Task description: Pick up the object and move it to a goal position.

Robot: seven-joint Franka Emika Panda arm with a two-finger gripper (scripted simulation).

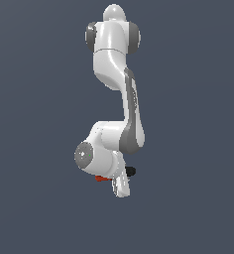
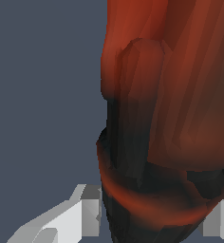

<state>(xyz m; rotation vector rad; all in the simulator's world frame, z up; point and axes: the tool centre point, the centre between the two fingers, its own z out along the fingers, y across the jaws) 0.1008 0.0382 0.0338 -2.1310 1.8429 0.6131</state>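
The pick-up looks done: the tool pinches the drill (its red body fills the wrist view), leaving the carry to a goal that no picture shows.

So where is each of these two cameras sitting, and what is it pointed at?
Exterior view: off the arm, from where is not clear; it faces the whole white arm, with the drill peeking out at the gripper.
Wrist view: on the wrist, looking along the hand at the drill up close; grey fingers flank it.
Both views share the red-orange drill and the gripper.
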